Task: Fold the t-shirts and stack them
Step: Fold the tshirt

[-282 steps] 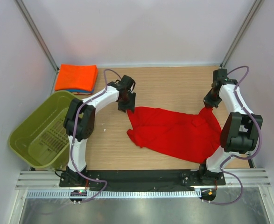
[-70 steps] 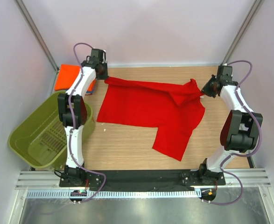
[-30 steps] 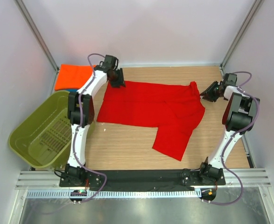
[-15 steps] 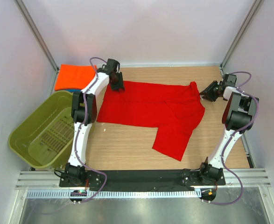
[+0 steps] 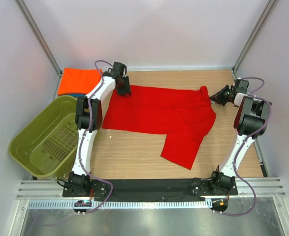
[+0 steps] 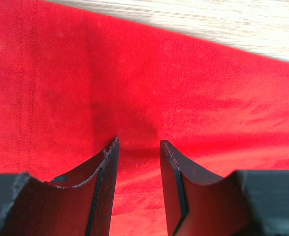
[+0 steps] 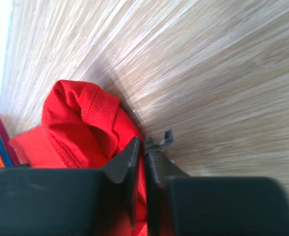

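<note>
One red t-shirt [image 5: 154, 110] lay spread on table [image 5: 134, 147]; left gripper [image 6: 139, 141] stood parted over cloth; right gripper [image 7: 142, 142] was closed beside its edge

Bench [image 5: 134, 152], light wood grain. Lying on it:
- red t-shirt [image 5: 159, 110], spread open, centre to far side
- orange t-shirt [image 5: 78, 80], folded, far-left corner, over a blue t-shirt [image 5: 71, 94]
- olive-green basket [image 5: 16, 142], at the left edge

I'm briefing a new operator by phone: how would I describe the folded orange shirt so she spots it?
Find the olive-green basket at the left of the table; just beyond it, in the far left corner, lies the orange t-shirt. It is a neat folded square, unlike the red t-shirt spread open mid-table.
</note>
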